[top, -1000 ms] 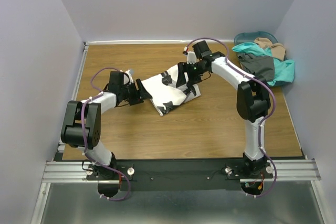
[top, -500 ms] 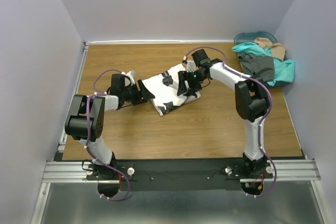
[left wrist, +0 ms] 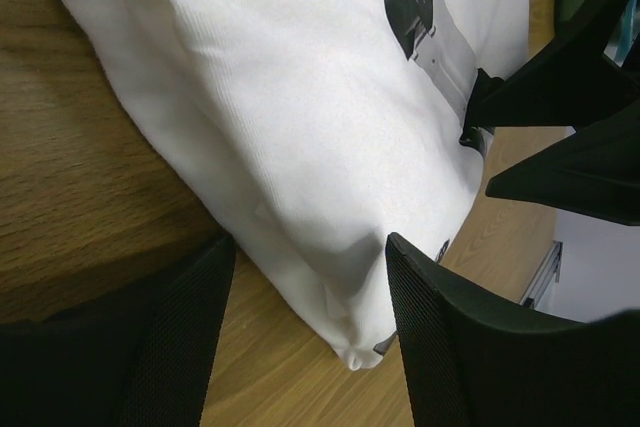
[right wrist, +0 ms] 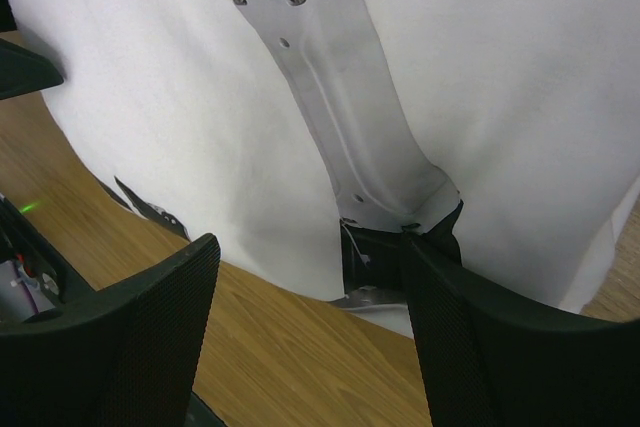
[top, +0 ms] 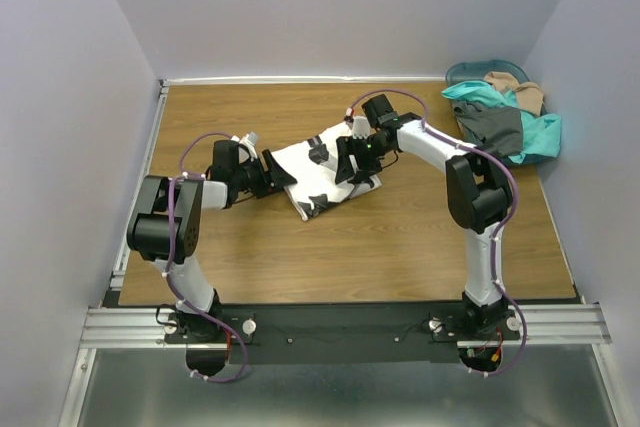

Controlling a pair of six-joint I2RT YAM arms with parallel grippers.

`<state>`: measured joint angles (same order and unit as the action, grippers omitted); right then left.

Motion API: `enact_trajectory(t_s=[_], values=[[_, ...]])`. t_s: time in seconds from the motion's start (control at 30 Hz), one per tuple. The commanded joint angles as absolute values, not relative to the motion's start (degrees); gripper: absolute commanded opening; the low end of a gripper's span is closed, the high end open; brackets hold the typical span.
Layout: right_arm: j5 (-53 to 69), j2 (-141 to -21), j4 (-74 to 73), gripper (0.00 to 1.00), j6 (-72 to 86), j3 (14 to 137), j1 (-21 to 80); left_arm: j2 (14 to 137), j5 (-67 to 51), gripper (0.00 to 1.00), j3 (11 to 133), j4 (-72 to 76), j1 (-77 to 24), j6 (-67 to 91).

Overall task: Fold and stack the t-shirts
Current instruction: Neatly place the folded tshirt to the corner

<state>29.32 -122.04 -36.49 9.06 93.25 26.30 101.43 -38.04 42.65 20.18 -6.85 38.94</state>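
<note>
A white t-shirt point(top: 318, 177) with a black and grey print lies folded on the wooden table in the middle. It also shows in the left wrist view point(left wrist: 290, 117) and the right wrist view point(right wrist: 500, 97). My left gripper point(top: 278, 175) is open at the shirt's left corner, and that corner lies between its fingers point(left wrist: 310, 332). My right gripper point(top: 350, 160) is open over the shirt's right part, with its jaws astride the shirt's edge point(right wrist: 312, 312). The teal shirt point(top: 540, 133), the dark grey shirt point(top: 495, 127) and the tan shirt point(top: 520, 93) lie heaped at the back right.
The round teal basket point(top: 468, 71) sits under the heap at the back right corner. Grey walls stand close on the left, back and right. Bare wooden table point(top: 330, 257) lies in front of the white shirt.
My left gripper has moved a little right, toward the shirt's corner. My right gripper has come down over the shirt. The shirt has barely shifted.
</note>
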Motion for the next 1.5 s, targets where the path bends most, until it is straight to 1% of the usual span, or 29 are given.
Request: enact_trajectory(t_s=[0.0,0.07,0.1,0.17,0.2,0.27,0.3,0.37,0.5,0.53,0.67,0.77,1.0,1.03,1.13,1.27,1.47], values=[[30.3,-121.2,-36.1,0.79,8.5,92.9,26.9,104.9,-35.7,0.7,42.1,16.5,-7.2,37.9],[30.3,-121.2,-36.1,0.79,8.5,93.0,26.9,105.5,-35.9,0.69,42.3,16.5,-7.2,37.9],[30.3,-121.4,-36.1,0.79,8.5,93.0,26.9,105.6,-35.9,0.64,42.3,16.5,-7.2,37.9],[30.4,-121.5,-36.1,0.79,8.5,93.0,26.9,105.7,-35.9,0.59,42.5,16.4,-7.2,38.0],[30.4,-121.5,-36.1,0.79,8.6,93.0,27.0,106.0,-35.5,0.5,42.6,15.8,-7.2,38.0],[30.5,-121.4,-36.1,0.79,8.6,93.0,27.0,106.3,-35.2,0.42,43.2,15.0,-7.2,37.9],[30.5,-121.4,-36.1,0.79,8.6,93.0,27.0,106.6,-34.9,0.34,43.4,14.8,-7.2,37.7],[30.6,-121.4,-36.1,0.79,8.7,93.0,27.0,107.2,-34.1,0.24,44.4,13.3,-7.2,37.4],[30.4,-120.9,-36.3,0.79,9.1,93.1,27.0,107.8,-31.9,0.15,46.9,9.5,-7.2,36.4],[30.4,-120.7,-36.2,0.79,9.1,93.3,27.0,108.1,-30.6,0.15,48.4,7.4,-7.2,35.5],[29.3,-119.2,-36.3,0.79,9.8,93.4,27.0,109.3,-26.4,0.0,53.6,0.5,-7.2,31.7],[27.3,-117.3,-36.6,0.79,10.5,93.6,27.0,110.2,-24.4,0.0,58.9,-4.4,-7.2,28.0],[20.6,-114.0,-39.7,0.79,10.2,95.4,27.0,111.9,-14.5,0.0,75.2,-19.8,-7.1,17.7],[18.4,-113.5,-40.4,0.79,10.2,95.6,27.0,112.9,-12.0,0.0,79.1,-23.1,-7.2,16.4],[15.4,-112.9,-41.7,0.79,10.5,96.9,27.0,116.0,-6.9,0.0,84.7,-28.9,-6.9,12.8],[11.1,-112.1,-42.5,0.8,11.4,98.3,26.9,119.6,-4.5,0.0,93.2,-32.4,-4.7,12.0],[8.4,-112.6,-43.9,0.8,11.9,101.4,26.8,124.7,-3.5,0.0,103.4,-36.5,-0.5,12.0]])
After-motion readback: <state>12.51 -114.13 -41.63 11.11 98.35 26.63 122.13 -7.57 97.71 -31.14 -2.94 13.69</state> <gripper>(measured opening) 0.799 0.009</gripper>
